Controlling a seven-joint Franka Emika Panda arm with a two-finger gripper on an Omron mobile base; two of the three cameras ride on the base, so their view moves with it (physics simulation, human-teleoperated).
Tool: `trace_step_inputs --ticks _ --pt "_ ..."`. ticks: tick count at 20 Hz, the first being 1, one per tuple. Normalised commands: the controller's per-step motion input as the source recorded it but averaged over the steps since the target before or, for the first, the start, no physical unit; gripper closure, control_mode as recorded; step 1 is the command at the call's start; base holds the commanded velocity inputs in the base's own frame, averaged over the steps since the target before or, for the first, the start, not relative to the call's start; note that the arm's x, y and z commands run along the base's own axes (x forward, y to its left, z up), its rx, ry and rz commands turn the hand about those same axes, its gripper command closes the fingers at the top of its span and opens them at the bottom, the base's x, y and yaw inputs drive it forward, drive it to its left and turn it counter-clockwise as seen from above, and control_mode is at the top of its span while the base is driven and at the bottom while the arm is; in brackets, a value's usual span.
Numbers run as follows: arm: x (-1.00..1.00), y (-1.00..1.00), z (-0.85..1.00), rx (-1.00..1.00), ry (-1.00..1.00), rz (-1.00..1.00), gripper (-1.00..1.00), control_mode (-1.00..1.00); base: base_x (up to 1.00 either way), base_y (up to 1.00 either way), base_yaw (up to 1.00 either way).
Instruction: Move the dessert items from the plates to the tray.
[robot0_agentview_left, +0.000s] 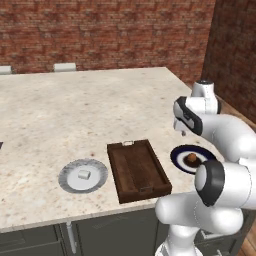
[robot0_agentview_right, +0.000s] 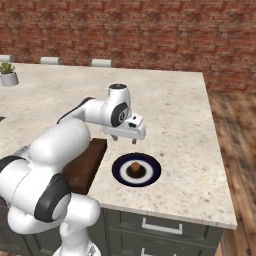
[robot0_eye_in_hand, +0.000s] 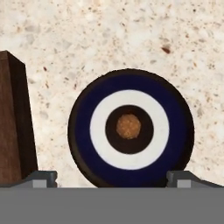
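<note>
Hovering above the tabletop (robot0_agentview_left: 75, 115), the pincer (robot0_agentview_right: 124, 138) points straight down with its fingers (robot0_eye_in_hand: 43, 178) spread wide and nothing between them. Directly beneath it sits the blue-rimmed plate (robot0_eye_in_hand: 87, 109), close to the front edge of the tabletop and toward its right end, and the round brown ball (robot0_eye_in_hand: 128, 126) rests on the dark spot at the plate's white centre, well below the fingertips and untouched. Just beside that plate, on the side away from the right end, lies the dark wooden tray (robot0_agentview_left: 137, 170), its long sides running from the front edge inward, a small metal handle at each short end, nothing lying in it. Beyond the tray, farther along the front edge, the light grey plate (robot0_agentview_left: 70, 181) with the ribbed rim carries the white cube-like lump (robot0_agentview_left: 83, 174) at its middle. Far off near the back left corner stands a small potted plant (robot0_agentview_right: 8, 74).
</note>
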Motion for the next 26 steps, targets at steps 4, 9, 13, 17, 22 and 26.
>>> trace_step_inputs --ticks 4,9,13,17,22,26 --pt "0.05 -0.16 -0.20 0.00 0.02 -0.01 -1.00 -1.00 0.00 0.00 0.00" --pt "0.05 -0.25 -0.30 0.02 0.01 -0.01 -1.00 -1.00 0.00 0.00 0.00" --pt "0.12 -0.21 -0.41 0.05 0.00 -0.01 -1.00 -1.00 0.00 0.00 0.00" --pt "0.16 -0.14 -0.46 0.05 0.00 0.00 -1.00 -1.00 0.00 0.00 0.00" --pt "0.13 -0.02 -0.23 0.01 0.01 0.00 -1.00 -1.00 0.00 0.00 0.00" --pt "0.00 -0.03 -0.09 0.00 0.05 0.00 -1.00 -1.00 0.00 0.00 0.00"
